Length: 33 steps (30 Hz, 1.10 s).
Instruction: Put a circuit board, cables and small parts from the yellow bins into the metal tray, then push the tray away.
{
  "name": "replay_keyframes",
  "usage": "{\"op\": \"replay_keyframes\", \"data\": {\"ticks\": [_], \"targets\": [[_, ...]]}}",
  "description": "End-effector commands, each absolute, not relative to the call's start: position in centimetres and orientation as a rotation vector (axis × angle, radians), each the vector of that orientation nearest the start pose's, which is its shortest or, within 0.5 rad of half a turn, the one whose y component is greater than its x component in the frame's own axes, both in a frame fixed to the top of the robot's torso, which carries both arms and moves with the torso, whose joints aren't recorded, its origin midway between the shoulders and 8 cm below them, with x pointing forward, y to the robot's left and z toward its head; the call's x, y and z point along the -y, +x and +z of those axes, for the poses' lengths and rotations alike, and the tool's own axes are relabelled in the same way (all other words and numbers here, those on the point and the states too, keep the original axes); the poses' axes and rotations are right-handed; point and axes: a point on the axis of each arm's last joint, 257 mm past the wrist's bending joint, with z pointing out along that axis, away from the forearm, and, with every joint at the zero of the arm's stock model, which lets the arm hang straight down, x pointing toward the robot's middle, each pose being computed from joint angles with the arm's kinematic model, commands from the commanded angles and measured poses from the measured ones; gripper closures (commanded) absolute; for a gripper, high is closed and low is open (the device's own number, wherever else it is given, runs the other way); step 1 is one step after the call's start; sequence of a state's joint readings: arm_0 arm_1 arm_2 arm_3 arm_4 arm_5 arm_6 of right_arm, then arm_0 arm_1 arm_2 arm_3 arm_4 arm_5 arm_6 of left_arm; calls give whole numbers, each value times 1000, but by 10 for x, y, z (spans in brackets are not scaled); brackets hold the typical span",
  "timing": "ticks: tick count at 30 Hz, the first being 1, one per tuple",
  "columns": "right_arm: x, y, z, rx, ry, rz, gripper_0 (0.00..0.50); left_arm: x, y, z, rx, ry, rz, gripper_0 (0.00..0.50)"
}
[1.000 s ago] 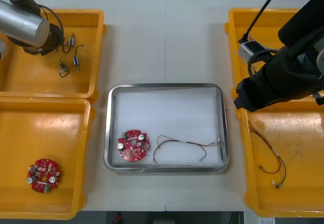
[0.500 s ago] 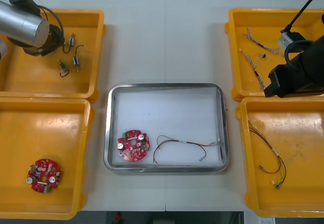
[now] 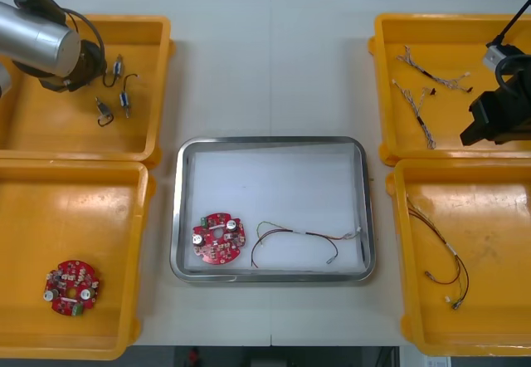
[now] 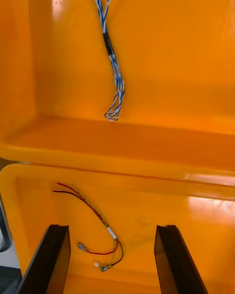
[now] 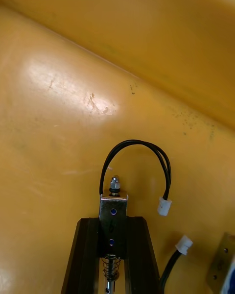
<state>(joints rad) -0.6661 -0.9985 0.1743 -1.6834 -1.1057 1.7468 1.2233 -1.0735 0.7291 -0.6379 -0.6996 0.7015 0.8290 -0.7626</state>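
Note:
My left gripper (image 5: 112, 223) is shut on a small metal part (image 5: 113, 209) with a looped black wire, low over the floor of the far left yellow bin (image 3: 83, 21). The left arm (image 3: 41, 41) hangs over that bin, beside other small metal parts (image 3: 126, 100). The metal tray (image 3: 270, 140) holds a round red circuit board (image 3: 218, 238) and a red and yellow cable (image 3: 299, 241). My right gripper (image 4: 112, 262) is open and holds nothing. It hovers over the wall between the two right bins, with a blue and white cable (image 4: 112, 73) beyond it.
The near left bin (image 3: 143, 259) holds another red board (image 3: 73, 286). Blue and white cables (image 3: 419, 93) lie in the far right bin (image 3: 379, 85). A red and yellow cable (image 3: 440, 251) lies in the near right bin (image 3: 398, 251). The right arm (image 3: 502, 114) is at the table's right edge.
The right arm has swung away from the tray's right side to the table's right edge, uncovering the blue and white cables. The left arm has stayed over the far left bin.

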Motion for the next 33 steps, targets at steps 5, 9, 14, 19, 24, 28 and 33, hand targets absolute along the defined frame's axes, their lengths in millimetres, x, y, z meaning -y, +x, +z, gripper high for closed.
{"op": "replay_keyframes", "data": {"ticks": [5,9,14,19,24,28,33], "targets": [[333,505,-108,-2718,-203,-6,0,-398,677,-107,-2260,-541,36,500],[332,517,-111,-2718,-168,17,0,-408,663,-92,-2311,-520,30,500],[332,529,-108,-2716,-147,24,0,-412,641,-70,-2381,-483,28,500],[329,543,-105,-2706,-134,43,0,-410,621,-49,-2430,-502,9,500],[328,557,-102,-2691,-120,47,0,-405,601,-34,-2478,-505,-5,500],[327,570,-100,-2670,-110,49,0,-399,582,-21,-2517,-513,-28,500],[328,587,-97,-2631,-156,25,0,-387,564,-16,-2570,-505,-57,500]]}}
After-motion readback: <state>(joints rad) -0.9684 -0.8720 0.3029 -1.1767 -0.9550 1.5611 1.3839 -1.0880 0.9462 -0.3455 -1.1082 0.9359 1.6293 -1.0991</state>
